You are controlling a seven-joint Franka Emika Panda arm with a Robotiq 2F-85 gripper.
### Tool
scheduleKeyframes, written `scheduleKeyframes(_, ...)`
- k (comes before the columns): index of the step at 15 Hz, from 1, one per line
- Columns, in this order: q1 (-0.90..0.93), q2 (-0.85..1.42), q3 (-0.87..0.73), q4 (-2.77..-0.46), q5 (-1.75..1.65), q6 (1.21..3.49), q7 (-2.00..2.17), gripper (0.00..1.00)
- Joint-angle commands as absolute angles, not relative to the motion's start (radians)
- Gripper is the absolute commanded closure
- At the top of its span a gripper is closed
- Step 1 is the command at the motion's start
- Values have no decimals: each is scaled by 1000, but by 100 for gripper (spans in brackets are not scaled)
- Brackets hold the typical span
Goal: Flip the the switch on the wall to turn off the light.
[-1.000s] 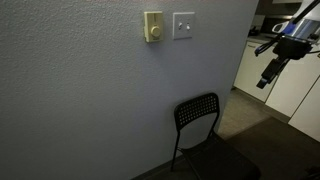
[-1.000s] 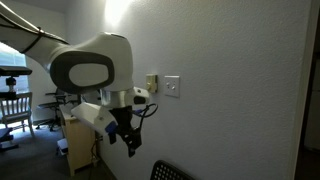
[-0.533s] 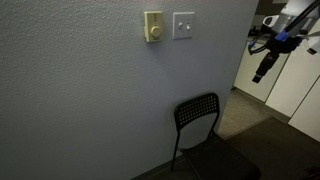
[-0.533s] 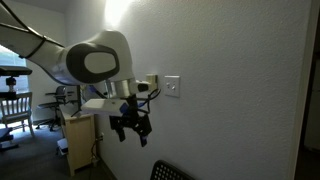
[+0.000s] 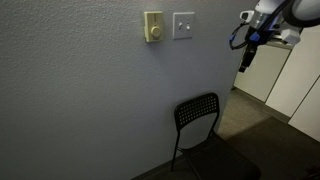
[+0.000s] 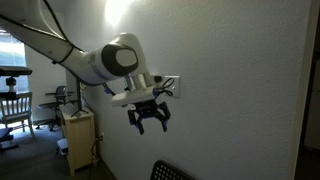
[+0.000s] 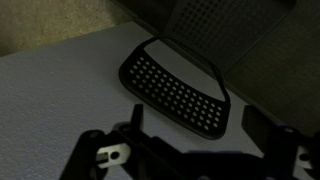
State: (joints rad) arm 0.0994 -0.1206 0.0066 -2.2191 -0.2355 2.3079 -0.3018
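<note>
The switch [image 5: 183,25] is a small white square plate high on the textured grey wall [image 5: 80,100]. In an exterior view it [image 6: 174,84] is partly hidden behind my arm. My gripper [image 5: 245,62] hangs in the air to the right of the switch and a little below it, apart from the wall. In an exterior view my gripper [image 6: 150,122] points down with its fingers spread, open and empty. The wrist view shows its dark fingers [image 7: 200,135] apart, over the wall [image 7: 50,90]; the switch is out of that view.
A narrower cream plate with a round knob [image 5: 153,27] sits just left of the switch. A black perforated chair [image 5: 197,112] stands against the wall below and also shows in the wrist view [image 7: 175,90]. White cabinet doors [image 5: 292,80] stand at the right. A wooden chair [image 6: 14,102] and a small cabinet [image 6: 78,135] stand behind the arm.
My arm has swung up and toward the wall, bringing the gripper closer to the switch. The gripper stays open. The switch and chair have not moved.
</note>
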Motion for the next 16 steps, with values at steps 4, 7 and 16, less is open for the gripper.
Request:
scheduleKeyframes(4, 87, -74, 28, -2180, -272, 2315, -342, 0)
scheduleKeyframes(7, 95, -50, 53, -2158, -387, 2341, -349, 0)
scheduleKeyframes(16, 142, -26, 114, -2050, -469, 2433, -628, 0)
